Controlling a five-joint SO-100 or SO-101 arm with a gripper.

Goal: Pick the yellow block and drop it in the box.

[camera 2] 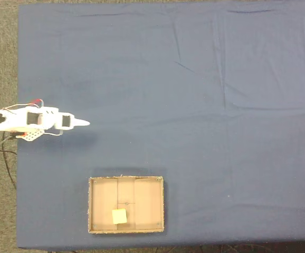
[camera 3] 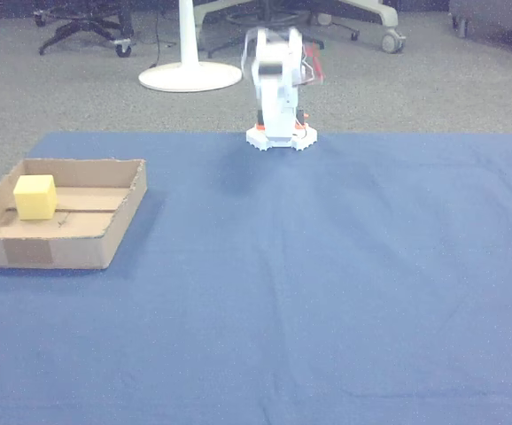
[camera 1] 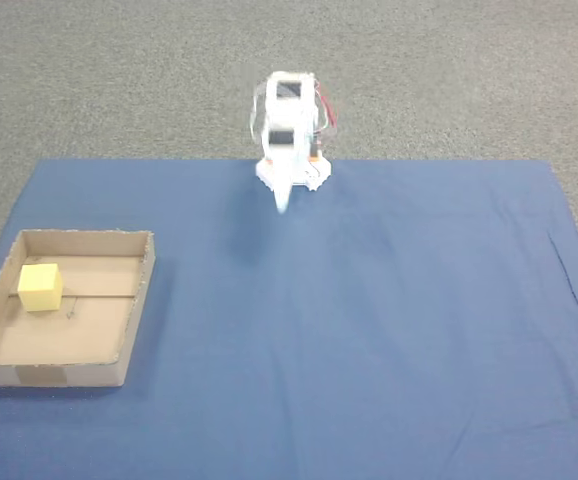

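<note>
The yellow block [camera 1: 40, 286] sits inside the box [camera 1: 137, 300], the arm's fingers [camera 2: 84, 123] look pinched empty, so nothing remains but resting.

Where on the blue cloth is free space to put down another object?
The blue cloth is bare from the box to its far edge, and ahead of the gripper. Inside the box, the yellow block sits near one wall.

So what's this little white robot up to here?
Nothing is being handled right now. The arm sits folded at the edge of the blue cloth, its gripper pointing out over the cloth and holding nothing. The yellow block already lies inside the box, off to the side, so its job looks done.
</note>
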